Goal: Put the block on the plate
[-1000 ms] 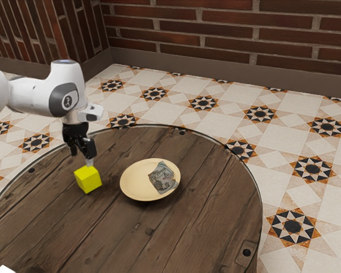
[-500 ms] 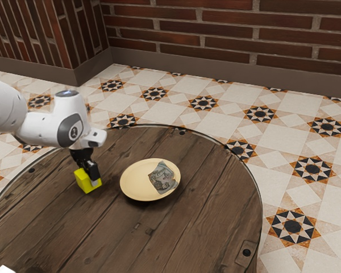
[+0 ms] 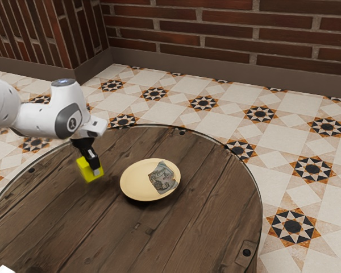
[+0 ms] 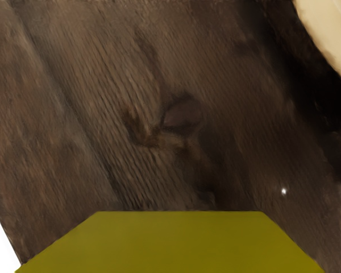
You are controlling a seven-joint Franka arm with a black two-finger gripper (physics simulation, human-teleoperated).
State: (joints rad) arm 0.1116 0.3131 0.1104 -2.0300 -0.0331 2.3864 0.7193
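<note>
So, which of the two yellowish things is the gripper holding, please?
The bright yellow block, in the gripper; the paler, round plate sits on the table.

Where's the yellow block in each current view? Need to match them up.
Exterior view: yellow block, toward the exterior view's left, beside the plate but not over it.
Wrist view: yellow block, large, nearest the camera, cut off by the picture's edge, table wood beyond it.
Shared landmark: the plate, partly in the wrist view.
</note>
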